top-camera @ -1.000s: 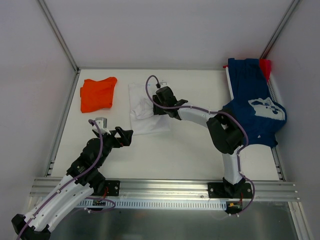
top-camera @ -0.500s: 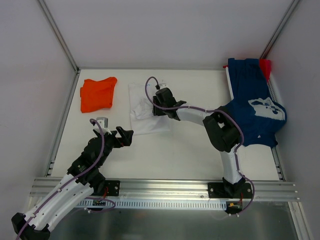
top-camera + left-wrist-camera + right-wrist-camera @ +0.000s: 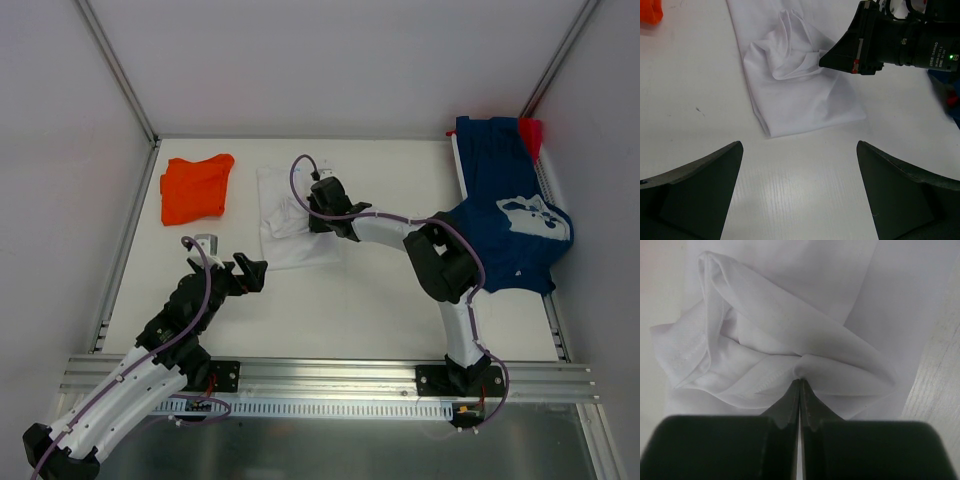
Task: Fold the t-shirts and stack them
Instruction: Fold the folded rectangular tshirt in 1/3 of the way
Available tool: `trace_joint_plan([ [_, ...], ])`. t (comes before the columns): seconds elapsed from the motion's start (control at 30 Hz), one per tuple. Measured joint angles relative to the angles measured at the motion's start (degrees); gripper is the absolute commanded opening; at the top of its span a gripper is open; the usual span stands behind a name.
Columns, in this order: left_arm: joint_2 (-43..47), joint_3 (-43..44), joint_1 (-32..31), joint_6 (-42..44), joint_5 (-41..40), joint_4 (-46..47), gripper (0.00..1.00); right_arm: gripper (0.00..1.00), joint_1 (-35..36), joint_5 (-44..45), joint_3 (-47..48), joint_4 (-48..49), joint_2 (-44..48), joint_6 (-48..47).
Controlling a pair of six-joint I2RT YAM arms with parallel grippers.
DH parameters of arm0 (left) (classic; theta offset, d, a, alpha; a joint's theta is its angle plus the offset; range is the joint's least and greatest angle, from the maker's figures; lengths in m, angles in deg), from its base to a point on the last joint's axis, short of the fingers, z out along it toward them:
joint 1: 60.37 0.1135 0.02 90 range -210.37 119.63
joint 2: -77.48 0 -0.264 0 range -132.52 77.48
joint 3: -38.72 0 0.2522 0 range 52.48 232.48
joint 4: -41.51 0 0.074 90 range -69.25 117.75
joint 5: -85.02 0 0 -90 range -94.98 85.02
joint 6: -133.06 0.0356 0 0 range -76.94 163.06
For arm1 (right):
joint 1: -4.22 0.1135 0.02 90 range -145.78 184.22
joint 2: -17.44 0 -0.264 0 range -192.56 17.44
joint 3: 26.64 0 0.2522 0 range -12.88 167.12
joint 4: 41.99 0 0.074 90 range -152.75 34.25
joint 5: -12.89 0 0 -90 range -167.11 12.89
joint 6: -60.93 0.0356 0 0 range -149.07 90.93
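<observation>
The white t-shirt [image 3: 292, 243] lies part folded at the table's back middle, with a bunched fold on top. My right gripper [image 3: 304, 207] is shut on that fold; the right wrist view shows its jaws [image 3: 800, 381] pinching the white cloth [image 3: 790, 315]. My left gripper [image 3: 256, 271] is open and empty, just off the shirt's near left corner [image 3: 771, 131]; its fingertips [image 3: 735, 150] stand wide apart over bare table. The orange t-shirt [image 3: 195, 187] lies folded at the back left. The navy t-shirt [image 3: 510, 215] with white print is heaped at the right, with the red one [image 3: 531, 131] behind it.
White walls and metal frame posts [image 3: 120, 75] close off the back and sides. An aluminium rail [image 3: 330, 375] runs along the near edge by the arm bases. A strip of the orange shirt [image 3: 651, 11] shows at the left wrist view's top left corner.
My right arm has moved down slightly and its gripper has closed on the white fold. My left arm has barely moved.
</observation>
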Motion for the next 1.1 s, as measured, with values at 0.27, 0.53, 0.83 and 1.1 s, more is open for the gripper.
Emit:
trace_joint_plan([
  [0.27,-0.57,-0.09,0.00,-0.22,0.09,0.09,0.99,0.01,-0.22,0.26,3.89,-1.01,-0.46,-0.15],
  [0.53,-1.27,-0.13,0.00,-0.39,0.96,0.57,0.99,0.00,-1.49,1.29,16.63,-1.42,-5.05,-1.60],
  [0.83,-2.08,-0.17,0.00,-1.20,1.11,1.07,0.99,0.00,-3.30,1.92,21.44,-2.67,-13.40,-0.90],
  [1.1,-3.65,-0.17,0.00,-1.33,1.22,1.57,0.99,0.01,-4.02,7.61,18.58,-2.84,-12.83,1.57],
])
